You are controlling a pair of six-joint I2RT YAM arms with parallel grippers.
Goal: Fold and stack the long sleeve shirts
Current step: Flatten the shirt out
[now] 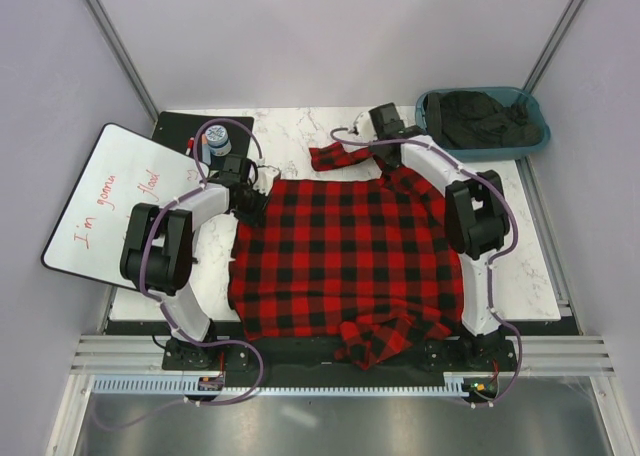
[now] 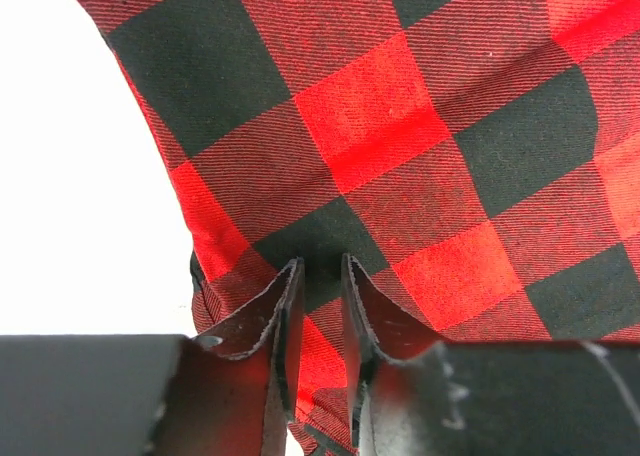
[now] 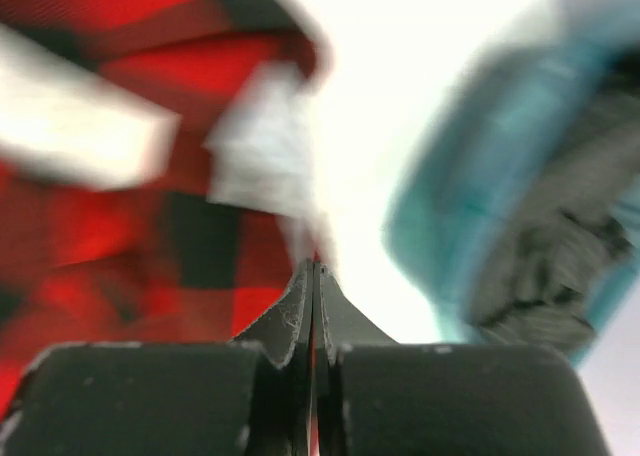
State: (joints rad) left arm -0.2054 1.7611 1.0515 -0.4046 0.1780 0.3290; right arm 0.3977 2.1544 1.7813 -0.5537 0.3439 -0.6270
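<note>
The red-and-black check long sleeve shirt [image 1: 350,246] lies spread over the white table. One sleeve [image 1: 338,158] sticks out at the far edge, and another bunch [image 1: 385,338] lies at the near hem. My left gripper [image 1: 252,198] is at the shirt's far left corner, its jaws closed to a narrow gap over the flat cloth [image 2: 400,126]; the gripper [image 2: 320,261] sits at that edge. My right gripper [image 1: 384,151] is at the far right by the collar. In the blurred right wrist view it [image 3: 315,264] is shut with a sliver of red cloth [image 3: 120,256] between the jaws, near a white label [image 3: 260,146].
A teal bin [image 1: 536,136] holding dark clothes [image 1: 480,116] stands at the far right, also in the right wrist view [image 3: 440,226]. A whiteboard [image 1: 110,196] with red writing leans at the left. A black mat with a small jar [image 1: 217,136] lies at the far left.
</note>
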